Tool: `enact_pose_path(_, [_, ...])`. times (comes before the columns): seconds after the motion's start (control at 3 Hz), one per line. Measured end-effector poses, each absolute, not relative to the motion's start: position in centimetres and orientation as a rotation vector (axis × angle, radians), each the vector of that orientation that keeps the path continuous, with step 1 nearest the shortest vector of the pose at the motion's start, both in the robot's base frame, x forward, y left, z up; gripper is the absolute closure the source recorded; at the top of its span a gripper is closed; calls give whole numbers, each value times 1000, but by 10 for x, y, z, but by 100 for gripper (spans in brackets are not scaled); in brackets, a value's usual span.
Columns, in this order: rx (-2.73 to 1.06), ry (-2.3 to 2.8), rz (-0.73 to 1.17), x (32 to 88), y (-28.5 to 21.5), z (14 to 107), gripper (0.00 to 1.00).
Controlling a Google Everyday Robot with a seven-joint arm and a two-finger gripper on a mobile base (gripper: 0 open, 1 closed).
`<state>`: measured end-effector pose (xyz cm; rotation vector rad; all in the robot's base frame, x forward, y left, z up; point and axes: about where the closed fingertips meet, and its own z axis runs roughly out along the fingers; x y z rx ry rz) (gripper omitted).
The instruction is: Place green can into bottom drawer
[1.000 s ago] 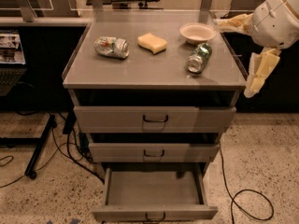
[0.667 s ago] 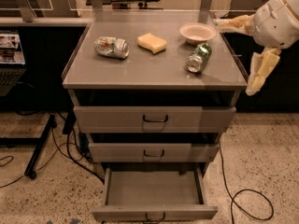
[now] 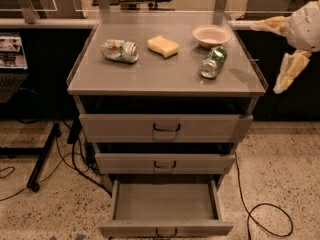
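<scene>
In the single camera view we find the green can [image 3: 212,62] lying on its side on the grey cabinet top [image 3: 160,79], toward the right front, just in front of a small pale bowl [image 3: 211,35] and so close we cannot tell whether the two touch. A yellow sponge [image 3: 163,46] sits mid-rear, and a pale silver can [image 3: 120,51] with a coloured label lies on its side to the left. The bottom drawer [image 3: 165,201] is pulled out with nothing in it, while the two drawers above look pushed in. The gripper [image 3: 265,59] hangs off the right edge of the cabinet, well apart from the can, its two pale fingers spread wide with nothing between them. We judge the pick has not begun. The main risk is the can rolling: being on its side, a glancing touch from one finger could send it toward the bowl or off the near right edge. An approach from the right could also nudge the bowl. Later, the middle drawer front overhangs the rear of the open tray, so a release too far back could strike it. Against the frames from a second ago, the gripper has drifted slightly to the right, away from the top. The cans, sponge, bowl and drawers sit as they did.
</scene>
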<state>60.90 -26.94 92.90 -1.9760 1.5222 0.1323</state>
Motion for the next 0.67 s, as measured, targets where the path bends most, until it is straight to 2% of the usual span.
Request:
enact_pose_path(0.33, [-1928, 1505, 120, 653, -281, 911, 0])
enact_pose_path(0.67, [-1923, 1471, 137, 679, -272, 898, 0])
